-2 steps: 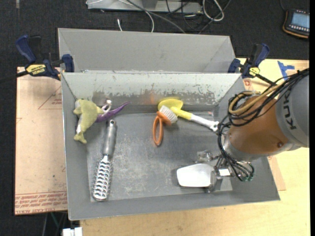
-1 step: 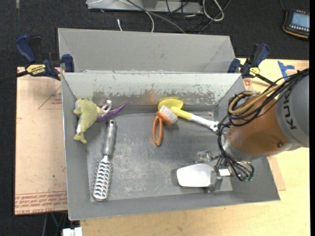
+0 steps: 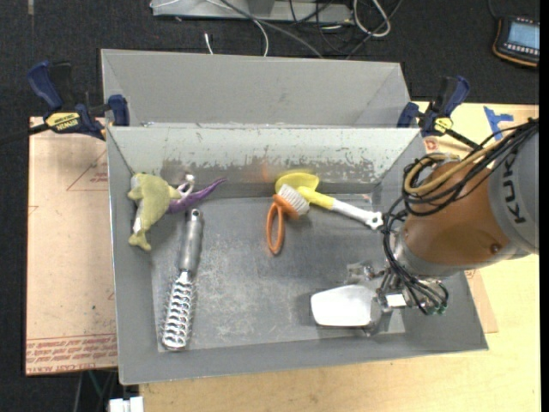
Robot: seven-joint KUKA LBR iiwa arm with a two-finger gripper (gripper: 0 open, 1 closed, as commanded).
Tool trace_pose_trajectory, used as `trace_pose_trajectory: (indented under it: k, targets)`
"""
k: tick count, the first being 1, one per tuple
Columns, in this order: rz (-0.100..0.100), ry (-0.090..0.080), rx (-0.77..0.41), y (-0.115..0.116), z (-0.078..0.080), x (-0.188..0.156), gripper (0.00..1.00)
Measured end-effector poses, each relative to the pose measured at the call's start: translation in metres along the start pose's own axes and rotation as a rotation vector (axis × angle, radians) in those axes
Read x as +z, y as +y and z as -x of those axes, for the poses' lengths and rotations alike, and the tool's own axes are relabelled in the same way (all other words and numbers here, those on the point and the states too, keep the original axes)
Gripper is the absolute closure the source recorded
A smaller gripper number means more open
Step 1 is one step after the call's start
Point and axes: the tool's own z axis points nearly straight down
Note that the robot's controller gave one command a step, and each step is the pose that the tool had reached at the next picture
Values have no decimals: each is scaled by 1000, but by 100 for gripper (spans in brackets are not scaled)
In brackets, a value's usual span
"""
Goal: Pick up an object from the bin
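My gripper point(image 3: 375, 309) is low in the bin's front right corner, mostly hidden under the arm's orange cover and cables. A flat white rounded piece point(image 3: 340, 306) lies on the floor right against its left side, touching the fingertip area. Whether that piece sits between the fingers is hidden. Farther back, a yellow and white dish brush point(image 3: 319, 198) lies along the back wall, its handle pointing toward the arm.
An orange loop point(image 3: 274, 226) lies beside the brush head at the centre back. A silver metal whisk-like tool point(image 3: 183, 283) lies lengthwise at the left. A yellow-green plush toy point(image 3: 150, 204) and a purple piece point(image 3: 196, 194) fill the back left corner.
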Motion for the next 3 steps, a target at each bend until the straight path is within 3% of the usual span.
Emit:
trace_pose_trajectory:
  k: [3]
  targets:
    - [-2, -11, 0, 1, 4, -75, 100]
